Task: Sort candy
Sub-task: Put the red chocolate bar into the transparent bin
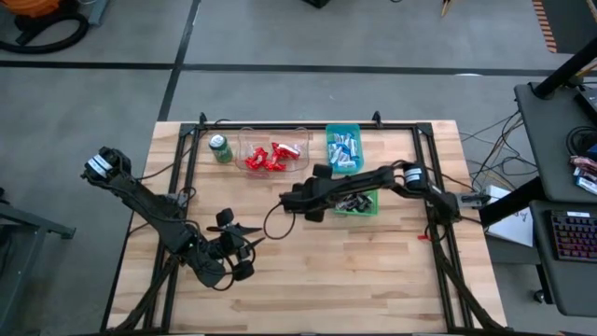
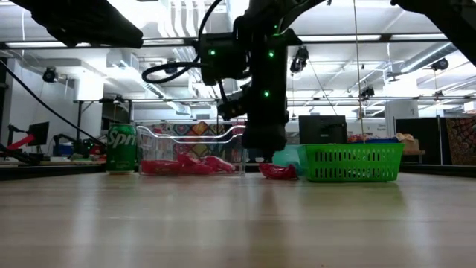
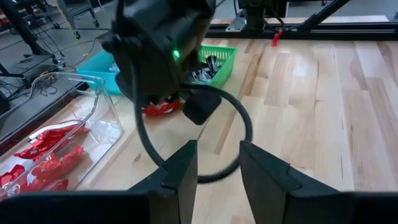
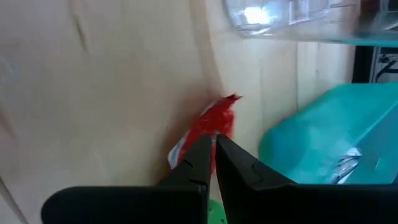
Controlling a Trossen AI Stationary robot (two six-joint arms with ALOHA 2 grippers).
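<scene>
A red candy (image 4: 219, 117) sits beneath the tips of my right gripper (image 4: 213, 142), which is shut on nothing just left of the green basket (image 1: 369, 207) of dark candy. In the low view the red candy (image 2: 279, 171) is at table height under the gripper (image 2: 260, 155). More red candy fills the clear tray (image 1: 300, 140), and blue-and-white candy fills the teal bin (image 1: 329, 149). My left gripper (image 3: 217, 165) waits open near the table's front left, its fingers around nothing. My right gripper has its two shut fingertips above the red candy, slanting down from the table's right. The wrapper shows past the tips on both sides. In the low view it lies on the table.
A green drink can (image 1: 220, 147) stands left of the clear tray at the back. A black cable (image 3: 239, 124) loops from the right arm over the table's middle. Bare wood lies along the table's front and right.
</scene>
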